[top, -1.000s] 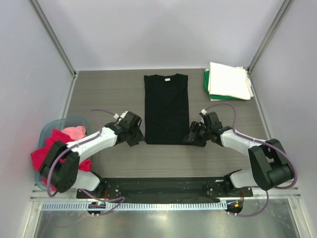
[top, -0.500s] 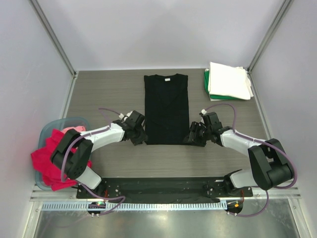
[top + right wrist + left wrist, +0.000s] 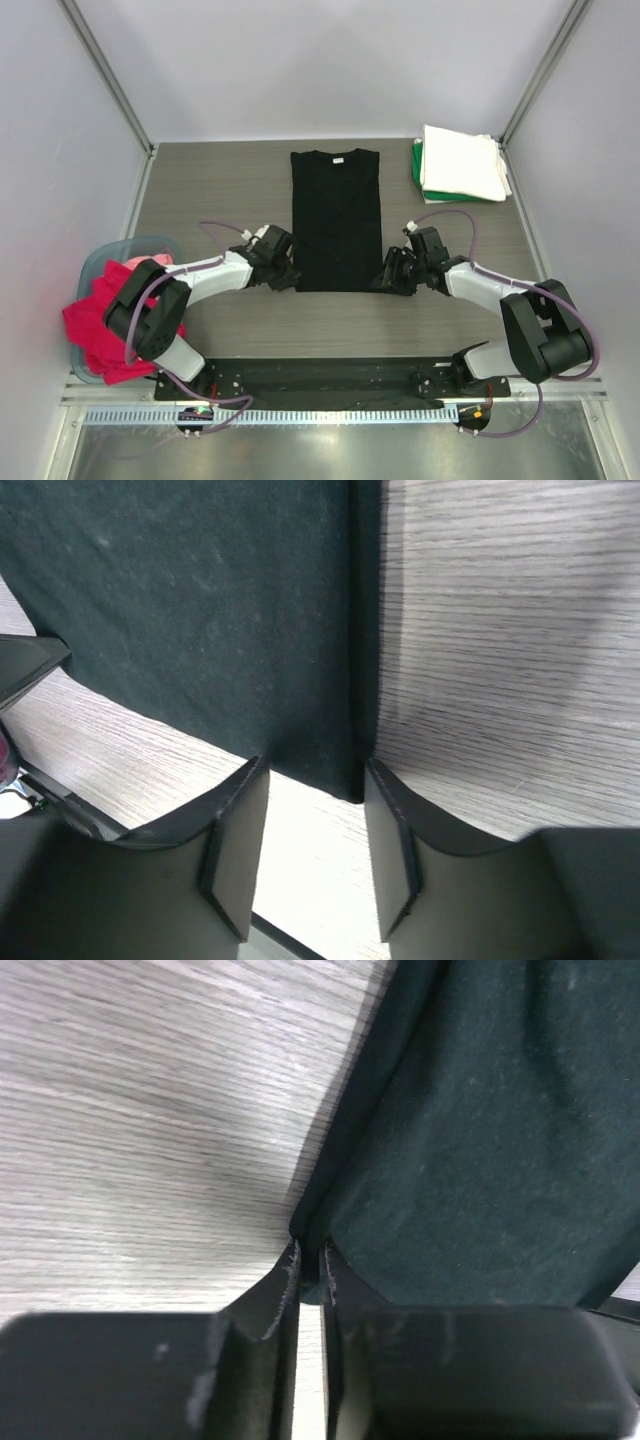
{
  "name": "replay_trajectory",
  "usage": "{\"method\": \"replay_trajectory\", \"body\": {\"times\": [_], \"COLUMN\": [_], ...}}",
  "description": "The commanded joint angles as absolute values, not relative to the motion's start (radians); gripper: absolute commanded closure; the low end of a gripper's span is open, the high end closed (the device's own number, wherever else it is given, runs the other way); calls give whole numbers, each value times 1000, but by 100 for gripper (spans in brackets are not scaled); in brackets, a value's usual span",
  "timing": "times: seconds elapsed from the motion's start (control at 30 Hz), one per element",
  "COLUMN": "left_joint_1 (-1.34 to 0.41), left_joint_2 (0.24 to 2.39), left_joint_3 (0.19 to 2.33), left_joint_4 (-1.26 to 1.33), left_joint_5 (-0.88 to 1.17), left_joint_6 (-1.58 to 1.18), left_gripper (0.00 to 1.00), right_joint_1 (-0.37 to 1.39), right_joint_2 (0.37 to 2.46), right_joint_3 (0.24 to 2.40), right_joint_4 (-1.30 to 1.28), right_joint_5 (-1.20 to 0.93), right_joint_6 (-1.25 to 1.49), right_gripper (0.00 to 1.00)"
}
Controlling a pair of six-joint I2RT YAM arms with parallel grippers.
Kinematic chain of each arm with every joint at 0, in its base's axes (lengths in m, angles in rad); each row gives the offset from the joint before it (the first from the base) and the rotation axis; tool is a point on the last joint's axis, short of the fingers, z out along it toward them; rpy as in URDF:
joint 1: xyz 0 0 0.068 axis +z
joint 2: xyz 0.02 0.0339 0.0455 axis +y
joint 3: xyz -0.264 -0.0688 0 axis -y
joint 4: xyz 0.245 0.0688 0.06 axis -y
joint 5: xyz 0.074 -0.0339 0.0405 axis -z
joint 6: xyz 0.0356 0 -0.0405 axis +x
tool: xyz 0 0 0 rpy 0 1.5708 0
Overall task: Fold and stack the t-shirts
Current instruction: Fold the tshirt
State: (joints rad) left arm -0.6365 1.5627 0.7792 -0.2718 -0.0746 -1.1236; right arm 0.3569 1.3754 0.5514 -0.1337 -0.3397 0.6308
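Note:
A black t-shirt (image 3: 336,218), folded into a long strip, lies flat in the middle of the table. My left gripper (image 3: 283,276) is at its near left corner and is shut on that corner of the cloth (image 3: 340,1230). My right gripper (image 3: 388,278) is at the near right corner, open, with the corner of the cloth (image 3: 320,730) between its fingers. A stack of folded white (image 3: 462,162) and green (image 3: 417,170) t-shirts sits at the back right. Red (image 3: 92,325) and pink (image 3: 150,267) t-shirts lie in the tub at the left.
A pale blue plastic tub (image 3: 110,258) stands at the left edge of the table beside the left arm. Grey walls with metal posts close in the table on three sides. A black rail (image 3: 320,378) runs along the near edge.
My left gripper has moved right to the shirt's near left corner and closed on it. The right gripper has barely moved.

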Motion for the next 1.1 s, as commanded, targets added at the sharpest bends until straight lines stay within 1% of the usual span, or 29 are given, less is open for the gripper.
{"method": "replay_trajectory", "body": {"times": [0.0,0.03,0.07,0.1,0.17,0.2,0.23,0.27,0.3,0.5,0.63,0.73,0.87,0.97,1.07], "left_joint_1": [-647,-649,-650,-655,-661,-672,-676,-686,-702,-788,-868,-952,-1060,-1133,-1155], "left_joint_2": [1611,1615,1618,1620,1617,1615,1605,1600,1592,1494,1398,1322,1243,1197,1166], "left_joint_3": [749,749,750,750,752,750,750,750,750,756,768,791,831,874,936], "left_joint_4": [-278,-276,-276,-276,-276,-276,-278,-278,-281,-376,-486,-575,-689,-782,-868], "left_joint_5": [-91,-87,-87,-86,-86,-86,-84,-84,-86,-120,-155,-199,-258,-293,-320], "left_joint_6": [-1127,-1127,-1129,-1129,-1134,-1137,-1144,-1149,-1152,-1192,-1236,-1294,-1371,-1428,-1443], "left_gripper": [91,94,100,100,100,100,100,100,100,100,100,100,100,100,100], "right_joint_1": [357,357,357,357,357,357,357,357,357,357,357,371,391,394,396], "right_joint_2": [1414,1414,1414,1413,1398,1390,1381,1358,1347,1212,1031,938,772,707,701], "right_joint_3": [514,514,511,508,505,502,500,500,505,514,509,522,574,644,735], "right_joint_4": [-183,-181,-179,-181,-184,-189,-193,-207,-218,-345,-448,-538,-688,-776,-854], "right_joint_5": [-295,-295,-295,-295,-301,-304,-304,-304,-302,-316,-350,-371,-365,-350,-330], "right_joint_6": [612,612,612,615,621,627,629,629,629,617,624,655,730,770,764], "right_gripper": [54,56,59,67,77,86,90,97,99,99,99,99,99,99,99]}}
